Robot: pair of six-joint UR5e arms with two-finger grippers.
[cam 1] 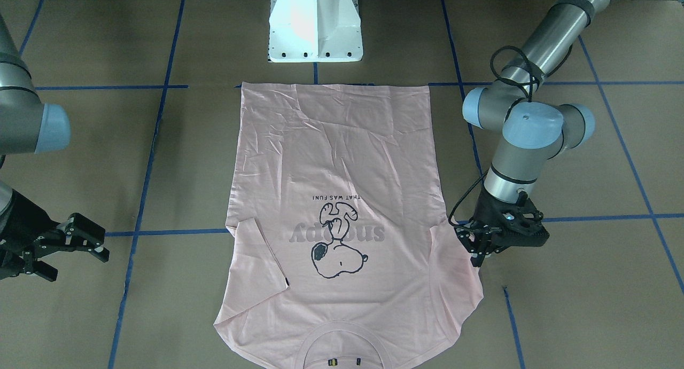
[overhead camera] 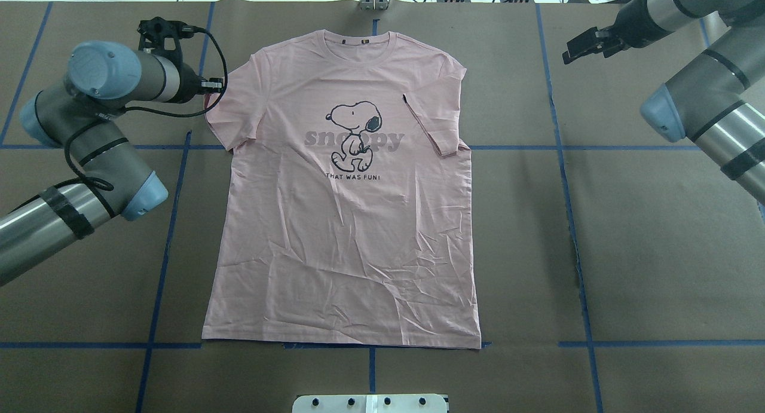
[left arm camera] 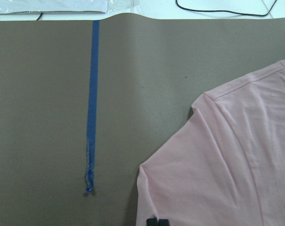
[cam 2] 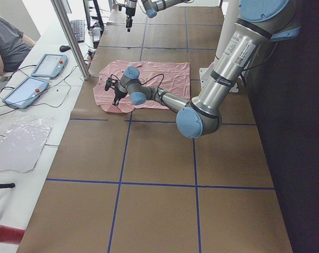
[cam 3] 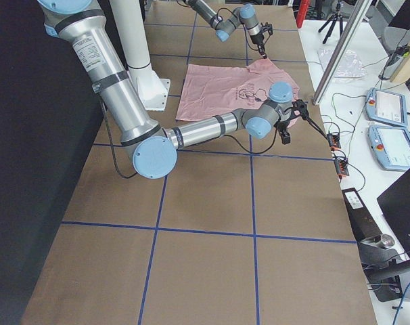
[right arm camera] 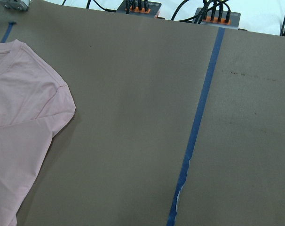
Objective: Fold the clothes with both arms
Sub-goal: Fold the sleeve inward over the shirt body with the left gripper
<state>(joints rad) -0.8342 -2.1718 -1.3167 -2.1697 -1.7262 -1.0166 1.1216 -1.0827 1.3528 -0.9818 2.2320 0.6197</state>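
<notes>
Fingertips [left arm camera: 153, 221] of my left gripper [cam 1: 479, 254] show at the very bottom of my left wrist view. They are pressed close together at the hem of the left sleeve [left arm camera: 189, 188] of the pink Snoopy T-shirt [overhead camera: 340, 233]. I judge them clenched on that cloth, though the pinch itself sits at the frame's edge.

The T-shirt lies flat and print-up on the brown paper-covered table [overhead camera: 627, 251]. Its collar [overhead camera: 366, 39] is at the end away from my white pedestal [cam 1: 315, 32], and its bottom hem is just beside that pedestal. I hold this sleeve because the right sleeve [overhead camera: 433, 123] lies turned in over the chest beside the dog print, so the matching fold looks like the step in hand.

My right gripper [cam 1: 75, 262] hangs off the T-shirt's right side, well apart from the cloth, fingers spread and holding nothing. It waits there, I think, to leave the fold path free.

Blue tape lines [left arm camera: 91, 94] run beside both sleeves, and power strips [right arm camera: 142, 6] sit beyond the collar end. Wrinkles crowd the T-shirt's lower half. What could get in the way, I judge, is my own black cable [overhead camera: 179, 108] looping just beside the left sleeve, and the shoulder cloth dragging along.
</notes>
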